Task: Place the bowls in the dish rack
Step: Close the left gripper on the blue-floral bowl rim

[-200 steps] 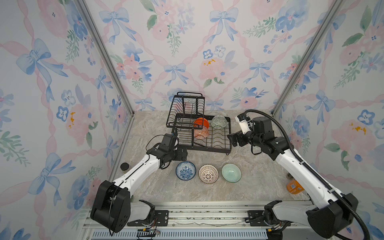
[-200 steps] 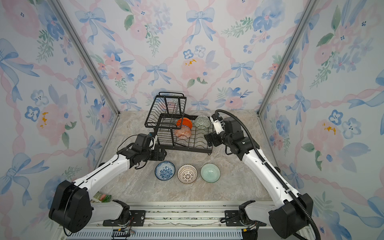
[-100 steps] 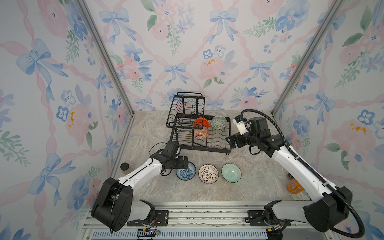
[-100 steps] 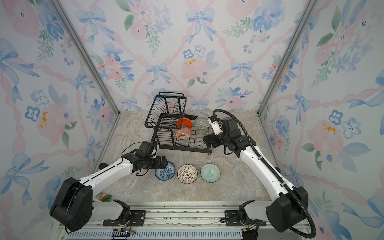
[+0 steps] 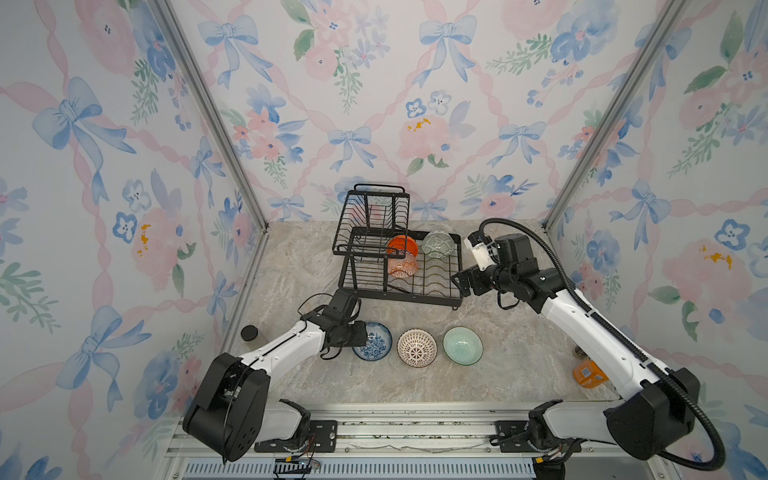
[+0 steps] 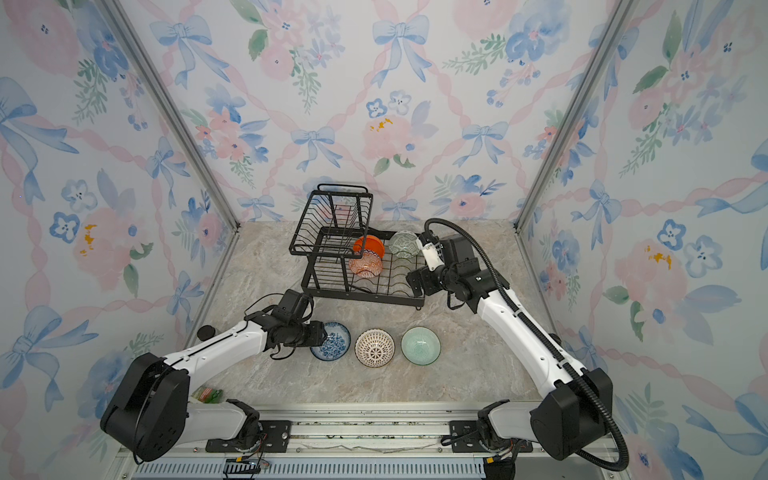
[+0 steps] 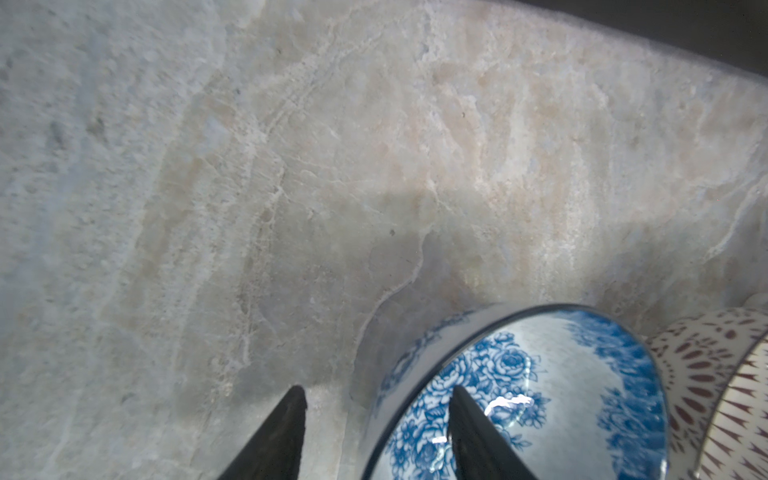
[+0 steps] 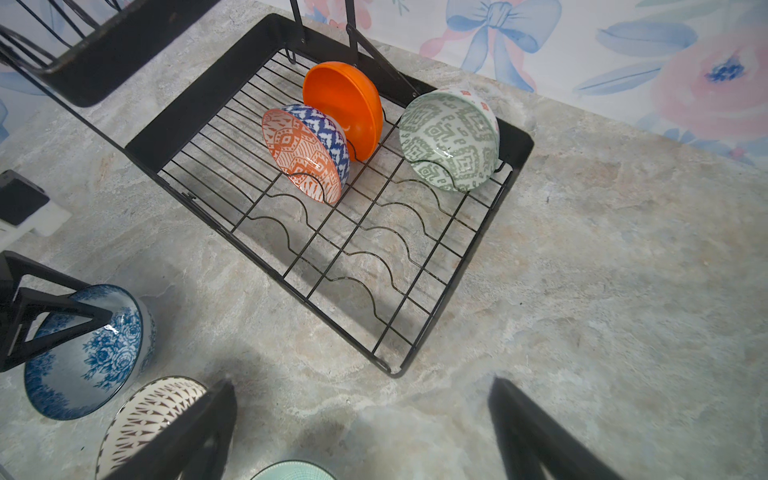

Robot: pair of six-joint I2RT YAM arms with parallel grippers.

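Finding: my left gripper (image 7: 376,390) is straddling the wall of the blue-white floral bowl (image 7: 561,395) on the side nearest my arm. The bowl is sitting on the marble table (image 7: 291,166), just beside the lattice bowl (image 5: 417,348).

The fingers (image 7: 473,428) are standing roughly half apart, one inside the bowl and one outside. Table is showing between the outer one and the wall, so nothing is clamped yet.

Recommendation: close squarely across the wall and seat well below the glazed rim so it cannot slip. Then lift straight up, sparing the neighbour.

The dish rack (image 5: 399,294) is standing behind, with three bowls upright in its back slots and the front slots free.

My right gripper (image 8: 362,383) is hanging wide open and empty by the rack's right end.
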